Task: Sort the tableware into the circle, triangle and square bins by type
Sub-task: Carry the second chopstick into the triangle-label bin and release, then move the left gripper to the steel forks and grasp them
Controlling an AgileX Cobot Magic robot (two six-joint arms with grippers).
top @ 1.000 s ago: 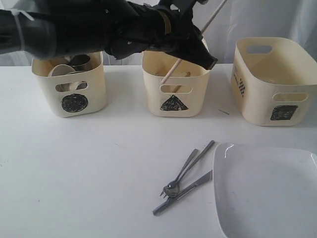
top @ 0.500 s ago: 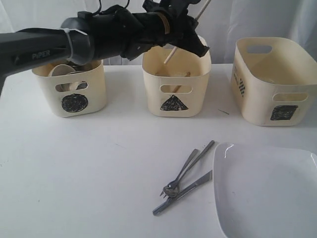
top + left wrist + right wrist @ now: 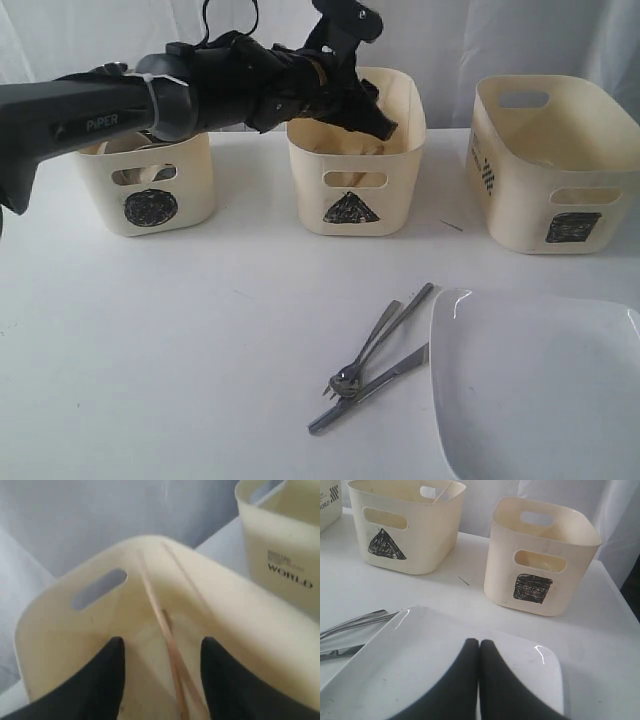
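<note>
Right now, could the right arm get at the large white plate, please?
Probably yes: the right gripper is just short of the large white plate, pointing toward it, whose surface is bare, with the cutlery off to one side. Its jaws are shut, though, so they must open first.

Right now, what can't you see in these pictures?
- Exterior view: the left arm covers the top of the circle bin, hiding most of what's inside.
- Exterior view: the front wall of the square bin hides its inside.
- Exterior view: the plate is cut off by the right and bottom edges.
- Exterior view: the cutlery overlaps and is too small to count.
- Left wrist view: the chopsticks are blurred and cut off by the picture's edge.
</note>
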